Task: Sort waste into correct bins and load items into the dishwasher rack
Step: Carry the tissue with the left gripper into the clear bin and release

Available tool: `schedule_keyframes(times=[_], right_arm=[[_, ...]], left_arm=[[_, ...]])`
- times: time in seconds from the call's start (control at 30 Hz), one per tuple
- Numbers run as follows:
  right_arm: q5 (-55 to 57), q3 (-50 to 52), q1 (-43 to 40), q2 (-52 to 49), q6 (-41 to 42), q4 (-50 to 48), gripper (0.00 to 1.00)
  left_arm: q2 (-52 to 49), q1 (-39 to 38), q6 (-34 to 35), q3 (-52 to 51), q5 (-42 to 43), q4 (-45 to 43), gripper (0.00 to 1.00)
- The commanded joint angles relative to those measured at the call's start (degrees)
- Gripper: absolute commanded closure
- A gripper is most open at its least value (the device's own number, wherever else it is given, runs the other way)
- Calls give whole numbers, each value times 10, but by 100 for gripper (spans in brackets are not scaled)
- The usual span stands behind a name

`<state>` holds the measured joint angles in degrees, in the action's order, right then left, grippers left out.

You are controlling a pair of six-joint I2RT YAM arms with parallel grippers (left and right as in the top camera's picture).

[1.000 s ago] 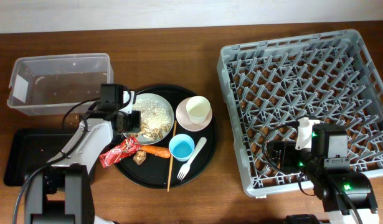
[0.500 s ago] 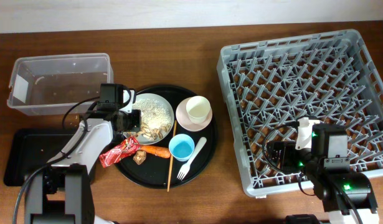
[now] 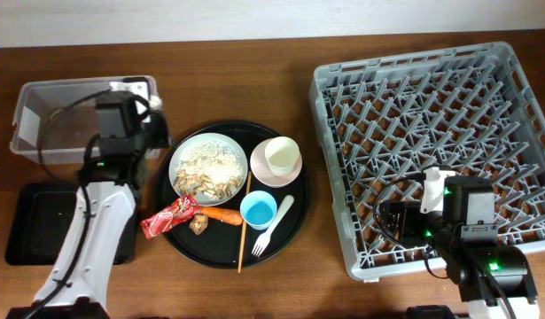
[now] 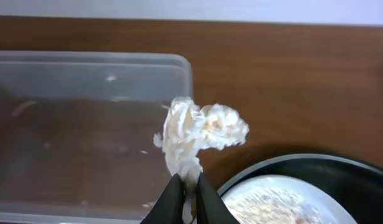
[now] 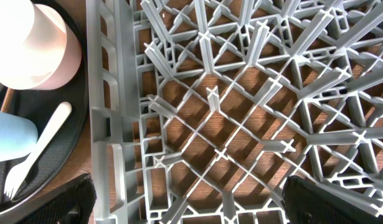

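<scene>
White crumpled scrap (image 4: 200, 134), pinched in the closed tips of the left gripper (image 4: 186, 186), hangs at the right-hand end of the clear tub (image 4: 85, 124). A second ago that arm was low over the plate (image 4: 272, 202); it has since lifted across, and only the release appears to remain.

A brown wooden table (image 3: 254, 71) fills most of the overhead frame. A pale wall (image 3: 254, 18) runs as a strip along the top edge. A round black tray (image 3: 210, 248) sits on the table, left of centre, reaching toward the lower middle.
</scene>
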<state>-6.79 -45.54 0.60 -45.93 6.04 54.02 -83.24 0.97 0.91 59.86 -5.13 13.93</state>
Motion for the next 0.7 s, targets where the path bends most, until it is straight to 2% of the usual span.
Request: schedule_keyframes(times=[0.0,0.13,0.17,0.23,0.27,0.3,0.5,0.57,0.67], right_arm=[[-1,-12,4,1,4,1,1],[-1,-12,4,1,4,0,1],[-1,-12,4,1,4,0,1],[-1,-12,4,1,4,0,1],[-1,-12,4,1,4,0,1],[-1,-12,4,1,4,0,1],[-1,-12,4,1,4,3,1],[-1,-12,4,1,4,3,1],[-1,-12,4,1,4,3,1]], left_arm=[[-6,33,-3,7,-23,-24,91],[-20,63,-3,7,-23,-34,84],[-23,68,-3,7,-22,-34,71],[-29,75,-3,7,-22,-34,34],[-30,75,-3,7,-22,-35,25],[-30,75,-3,7,-22,-37,21],[-30,75,-3,7,-12,-40,19],[-29,74,-3,7,24,-21,20],[-28,71,-3,7,131,47,21]])
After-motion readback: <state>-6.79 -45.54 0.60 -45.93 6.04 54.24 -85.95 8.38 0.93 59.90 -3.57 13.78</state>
